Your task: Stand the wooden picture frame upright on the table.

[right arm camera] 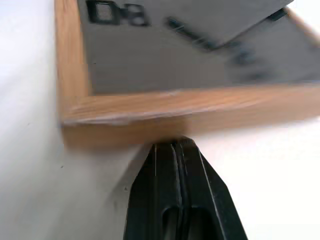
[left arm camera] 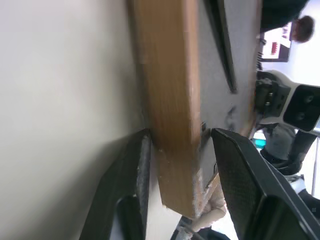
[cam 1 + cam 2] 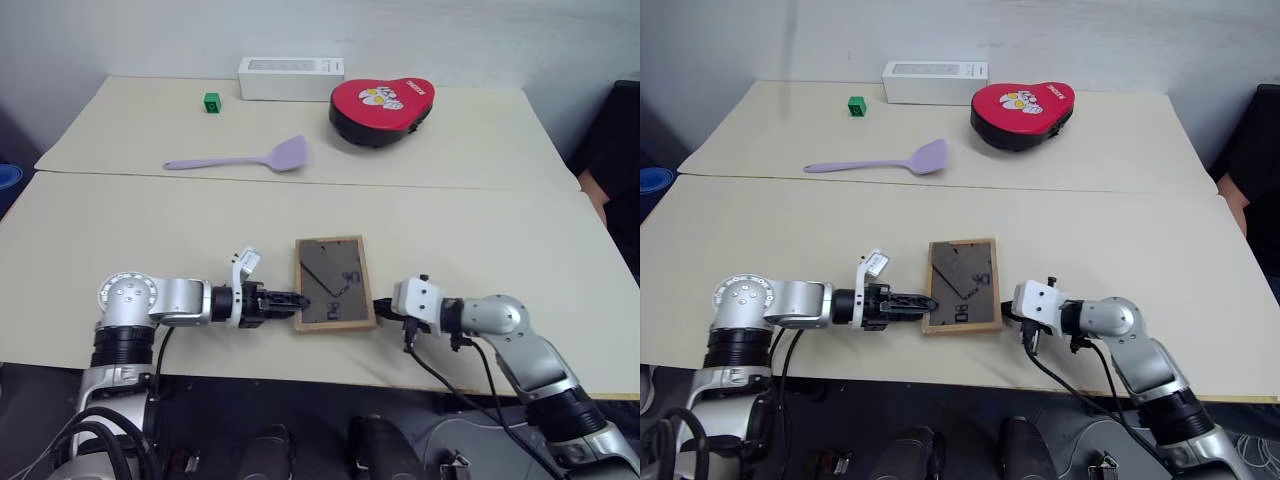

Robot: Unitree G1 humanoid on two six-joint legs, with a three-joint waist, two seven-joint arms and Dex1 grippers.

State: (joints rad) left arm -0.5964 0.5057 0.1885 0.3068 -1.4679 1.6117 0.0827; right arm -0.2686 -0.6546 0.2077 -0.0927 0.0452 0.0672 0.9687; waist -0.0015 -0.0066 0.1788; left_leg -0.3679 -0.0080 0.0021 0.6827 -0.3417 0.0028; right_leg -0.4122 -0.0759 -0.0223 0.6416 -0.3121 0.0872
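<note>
The wooden picture frame (image 3: pixel 335 283) lies back-up on the table (image 3: pixel 200 230), so its picture side is hidden. In the left wrist view the frame's far end is cut off by the picture's edge, and the right wrist view shows its dark back blurred, some markings unreadable. The print on the red case (image 3: pixel 382 110) is too small to read.

Light-wood picture frame (image 3: pixel 335 284) with matt dark back lies on smooth matt table (image 3: pixel 200 230).
</note>
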